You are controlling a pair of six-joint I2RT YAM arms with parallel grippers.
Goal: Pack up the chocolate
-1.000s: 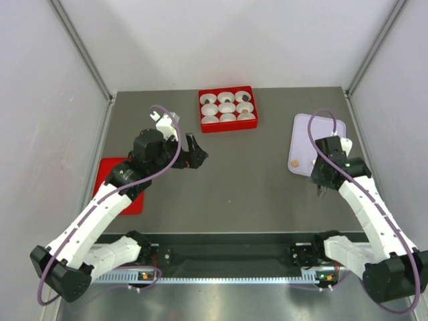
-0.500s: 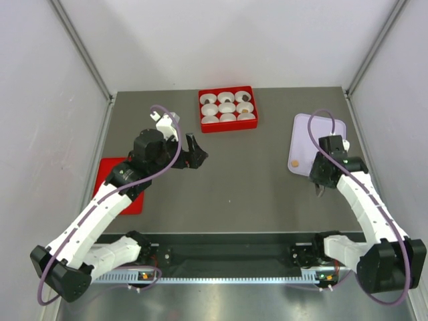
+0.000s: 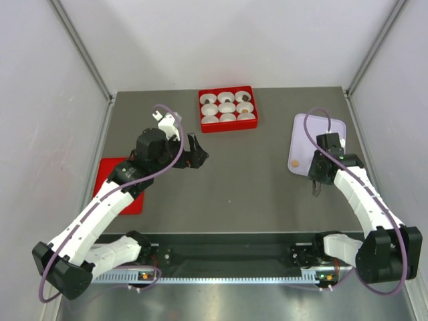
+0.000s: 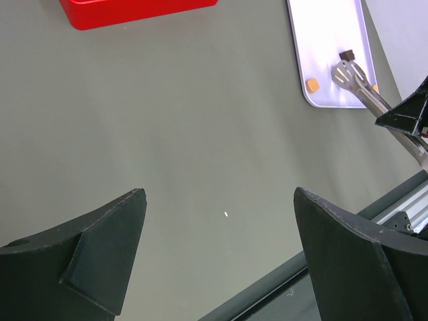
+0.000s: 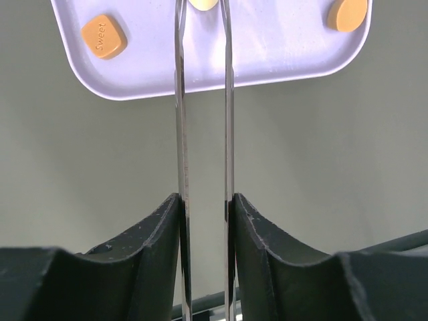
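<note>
Since 1 second ago the right gripper [image 5: 204, 200] has edged toward the lavender tray [image 5: 267, 57], clamped on metal tongs [image 5: 180, 134]. The tray holds 3 tan chocolates [image 5: 103, 37]. The left gripper [image 4: 219, 194] hangs spread wide. The red box [image 3: 229, 127] holds 9 paper cups [image 3: 227, 108], some with chocolates.

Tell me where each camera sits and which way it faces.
Top: above and behind the bases, looking down on the table; the left arm and right arm show.
Left wrist: on the left arm, facing across the table toward the tray; the open left gripper shows below.
Right wrist: on the right arm, facing along the tongs to the tray; the right gripper clamps them.
Shared: both wrist views show the tray, tan chocolate and tongs.
</note>
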